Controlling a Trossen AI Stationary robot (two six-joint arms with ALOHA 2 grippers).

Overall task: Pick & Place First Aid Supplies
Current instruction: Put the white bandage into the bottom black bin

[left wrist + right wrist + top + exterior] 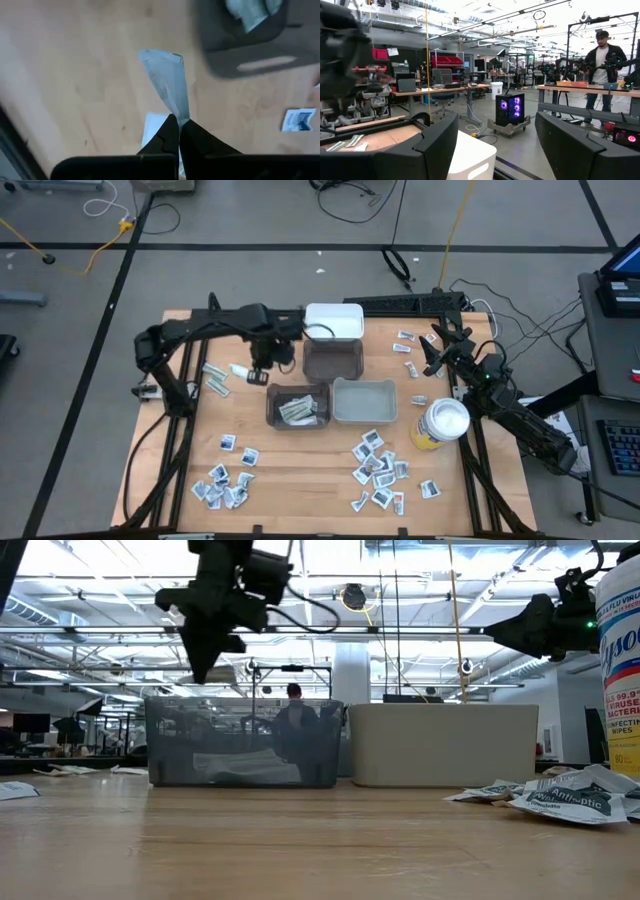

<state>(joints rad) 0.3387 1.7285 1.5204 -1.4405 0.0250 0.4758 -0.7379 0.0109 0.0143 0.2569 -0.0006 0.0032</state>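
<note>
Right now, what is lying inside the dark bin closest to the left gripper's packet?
The dark bin holds a few pale strip wrappers, lying loosely on its floor. Anything beneath those wrappers is covered. The left gripper holds a white packet above the table.

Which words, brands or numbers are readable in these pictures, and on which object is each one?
"Antiseptic": packet on the table, low view; first letters unsure.
"FLU VIRUS", "99.9", "VIRUSES", "BACTERIA", "DISINFECTING WIPES": yellow canister, partly cut off.
Brand script on the canister: cut off, "ysol" readable.
Other packets' print: too small.
</note>
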